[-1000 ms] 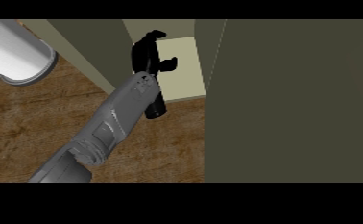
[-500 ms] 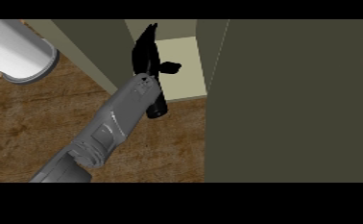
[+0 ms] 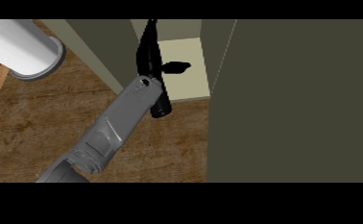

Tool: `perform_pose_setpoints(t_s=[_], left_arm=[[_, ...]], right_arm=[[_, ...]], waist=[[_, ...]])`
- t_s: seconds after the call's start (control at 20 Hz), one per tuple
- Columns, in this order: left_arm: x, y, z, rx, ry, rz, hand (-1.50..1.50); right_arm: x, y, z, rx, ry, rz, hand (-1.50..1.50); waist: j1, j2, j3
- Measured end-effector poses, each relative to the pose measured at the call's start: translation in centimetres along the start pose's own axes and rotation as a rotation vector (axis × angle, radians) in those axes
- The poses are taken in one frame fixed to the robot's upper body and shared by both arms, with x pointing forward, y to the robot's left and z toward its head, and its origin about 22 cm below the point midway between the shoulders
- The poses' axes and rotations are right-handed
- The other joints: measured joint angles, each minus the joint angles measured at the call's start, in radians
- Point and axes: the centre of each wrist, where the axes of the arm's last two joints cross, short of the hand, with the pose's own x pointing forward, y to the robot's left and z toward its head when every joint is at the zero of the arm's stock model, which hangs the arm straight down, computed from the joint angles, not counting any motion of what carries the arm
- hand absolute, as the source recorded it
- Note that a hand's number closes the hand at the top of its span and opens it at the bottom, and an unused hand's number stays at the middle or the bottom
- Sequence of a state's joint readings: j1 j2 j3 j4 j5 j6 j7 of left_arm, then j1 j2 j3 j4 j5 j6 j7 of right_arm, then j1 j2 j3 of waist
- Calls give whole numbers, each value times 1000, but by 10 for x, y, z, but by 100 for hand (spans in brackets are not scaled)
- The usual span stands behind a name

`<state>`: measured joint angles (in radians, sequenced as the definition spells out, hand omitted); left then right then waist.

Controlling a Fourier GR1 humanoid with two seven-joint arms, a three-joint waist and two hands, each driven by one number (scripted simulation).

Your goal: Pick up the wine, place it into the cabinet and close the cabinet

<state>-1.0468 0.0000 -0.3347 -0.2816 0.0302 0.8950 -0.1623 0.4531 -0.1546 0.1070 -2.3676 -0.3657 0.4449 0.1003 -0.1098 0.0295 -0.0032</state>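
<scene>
A brown, wood-grained table (image 3: 64, 117) is seen across the lower left of the head view. A white cylindrical object with a grey rim (image 3: 28, 50) is seen at its upper left. A dark olive cabinet (image 3: 284, 103) is set on its right side, with a pale cream shelf (image 3: 186, 74) visible inside.

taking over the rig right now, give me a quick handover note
Left hand: open, fingers straight, thumb out to the side, reaching into the cabinet.
Right hand: not in view.
Wine: visible. The dark bottle runs under the left wrist at the cabinet's front edge.
Cabinet door: open, at the view's right.
Done: hand is at the cabinet; wine not yet placed.
Left: place the wine inside, pull the hand out, close the door.
</scene>
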Motion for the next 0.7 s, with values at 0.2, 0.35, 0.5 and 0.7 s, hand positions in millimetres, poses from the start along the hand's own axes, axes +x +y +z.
perform_pose_setpoints(t_s=[0.2, 0.35, 0.5, 0.7], left_arm=[[0, 1, 3, 19, -22, 85, -150], [6, 2, 3, 42, -34, 153, -150], [3, 3, 7, 60, -37, 221, -150], [8, 5, 9, 60, -44, 331, -150]], right_arm=[[0, 3, -1, -1, 7, -14, -150], [-1, 6, -5, -4, 5, -29, -150], [-2, 11, -4, -13, 8, -52, -150], [-2, 13, -5, -30, 13, -64, -150]], waist=[[9, -5, 0], [18, -9, 0], [32, -15, 0], [46, -20, 1]])
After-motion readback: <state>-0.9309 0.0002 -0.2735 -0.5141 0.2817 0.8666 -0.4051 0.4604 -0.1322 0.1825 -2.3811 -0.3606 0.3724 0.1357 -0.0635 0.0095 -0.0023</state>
